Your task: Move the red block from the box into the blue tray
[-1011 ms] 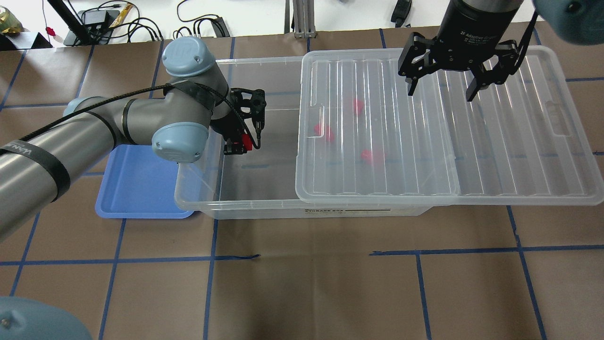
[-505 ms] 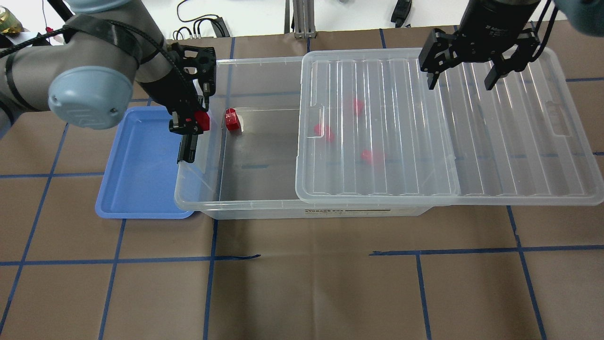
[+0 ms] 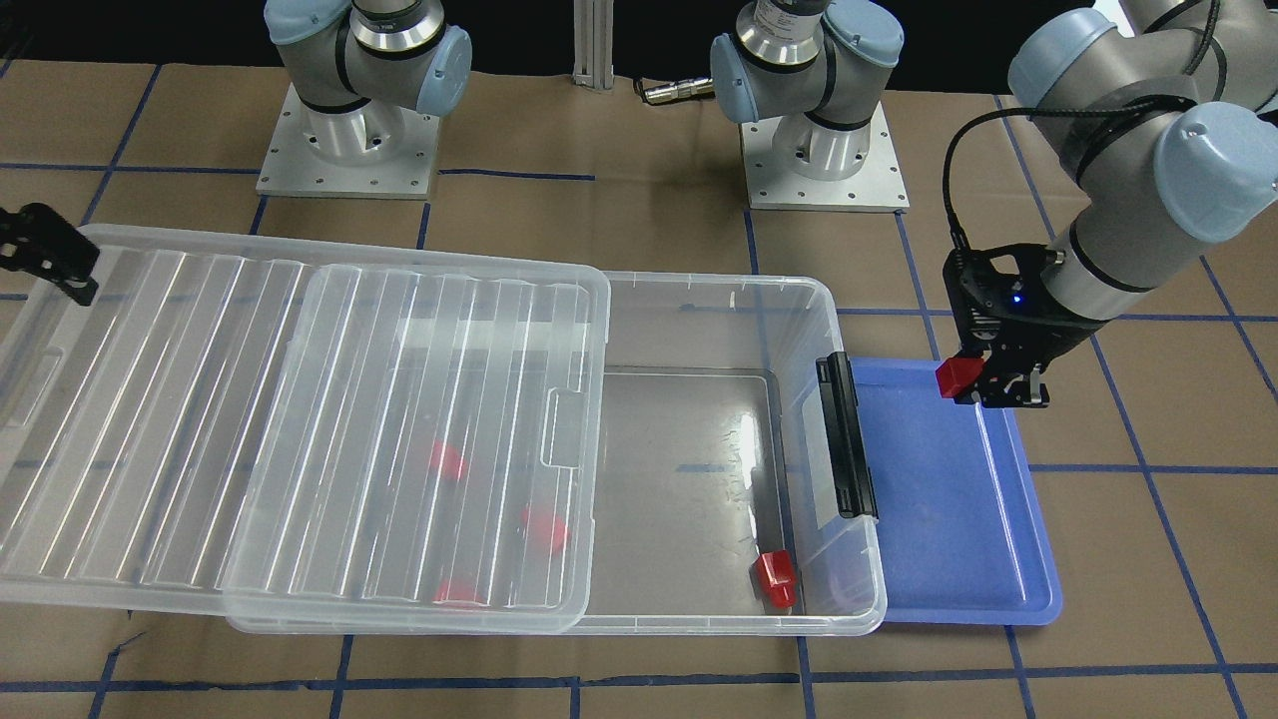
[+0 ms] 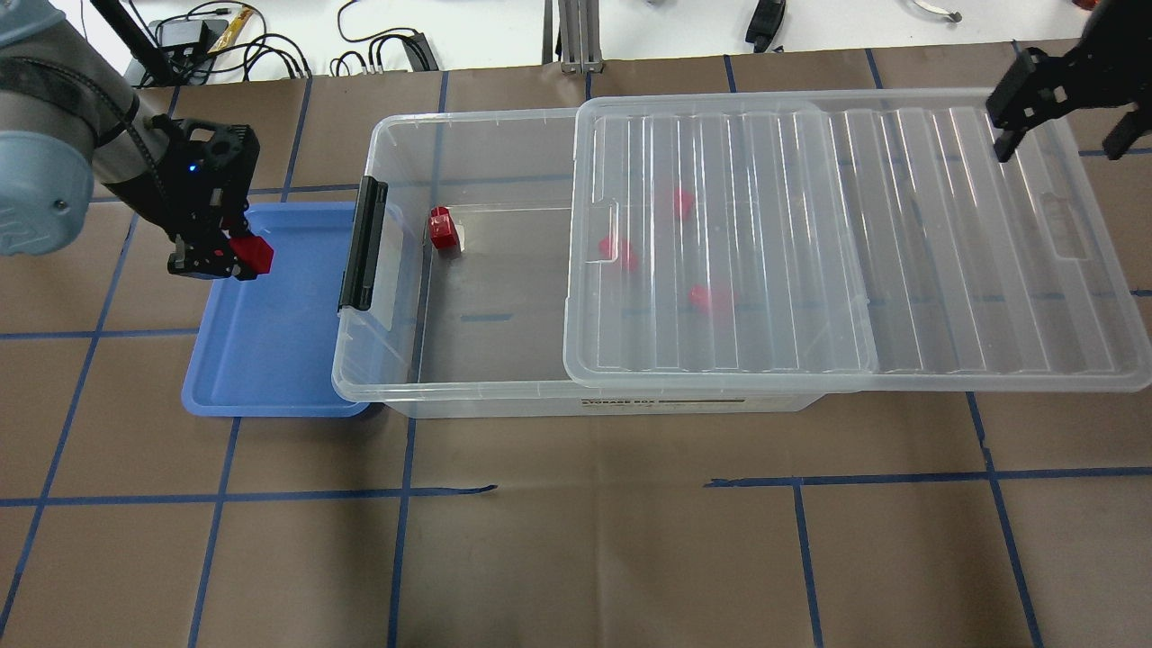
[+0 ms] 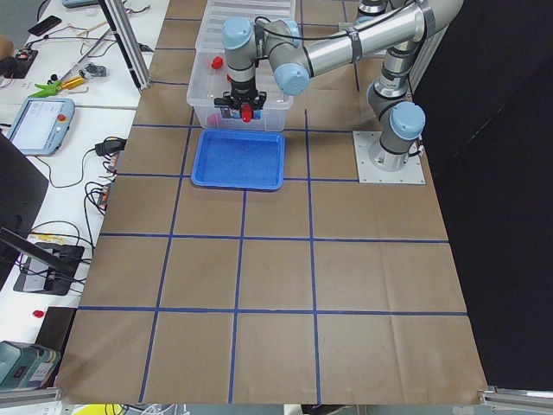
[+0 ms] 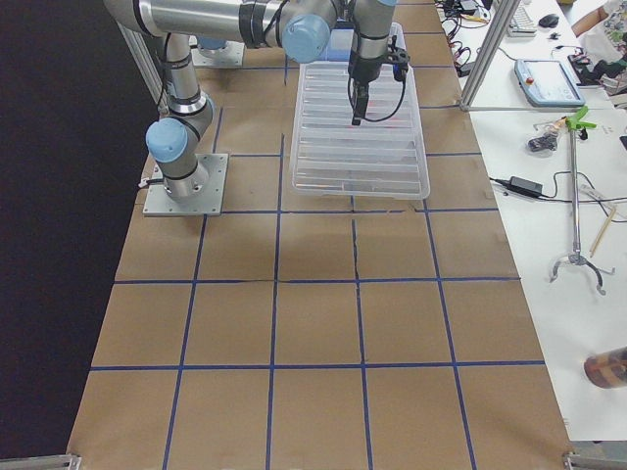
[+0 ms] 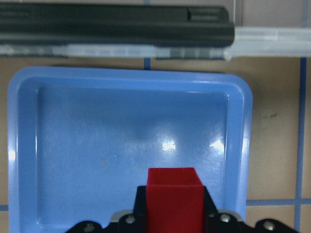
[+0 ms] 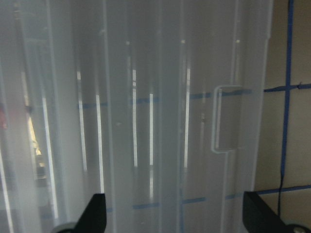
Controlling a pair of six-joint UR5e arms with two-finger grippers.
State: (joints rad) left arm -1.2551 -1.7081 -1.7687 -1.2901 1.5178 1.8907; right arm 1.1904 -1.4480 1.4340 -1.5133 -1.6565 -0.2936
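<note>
My left gripper [image 4: 219, 261] is shut on a red block [image 4: 254, 255] and holds it above the far part of the blue tray [image 4: 270, 360], clear of the box. The left wrist view shows the block [image 7: 174, 196] between the fingers, over the tray floor [image 7: 121, 131]. The clear box [image 4: 468, 396] stands right of the tray, its black latch [image 4: 362, 243] facing it. Another red block [image 4: 442, 227] lies in the box's open end; three more [image 4: 619, 253] show blurred under the lid. My right gripper [image 4: 1058, 144] is open above the lid's far right corner.
The ribbed clear lid [image 4: 900, 252] is slid to the right, covers most of the box and overhangs its right end. Brown paper with blue tape lines [image 4: 576, 504] covers the table. Cables and gear lie beyond the far edge.
My left gripper has carried the red block left, from inside the box over its latch end to above the blue tray. My right gripper has moved right along the lid, still open.
</note>
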